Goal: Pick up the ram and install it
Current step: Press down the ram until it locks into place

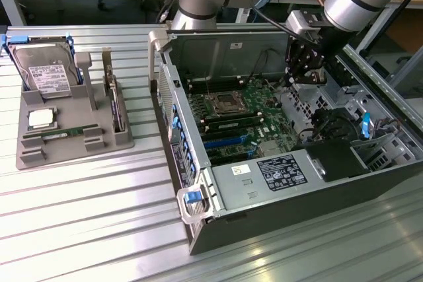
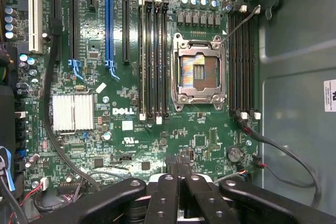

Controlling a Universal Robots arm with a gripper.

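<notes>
A ram (image 1: 64,134), a thin green stick, lies flat in the grey holder (image 1: 73,153) at the exterior view's left. My gripper (image 1: 295,78) hangs over the far right of the open computer case (image 1: 264,229), well away from that stick. In the wrist view my gripper (image 2: 178,162) is shut, its black fingers (image 2: 165,192) pressed together with nothing between them, above the green motherboard (image 2: 131,129). Two banks of black memory slots (image 2: 154,59) (image 2: 242,61) flank the open processor socket (image 2: 198,72). I cannot tell whether any slot holds a stick.
The holder also carries a silver hard drive (image 1: 46,74), a square silver processor (image 1: 41,119) and an upright part (image 1: 116,104). Cables (image 2: 283,150) cross the board near my fingers. The power supply (image 1: 277,173) and drive cage (image 1: 370,137) fill the case's near side.
</notes>
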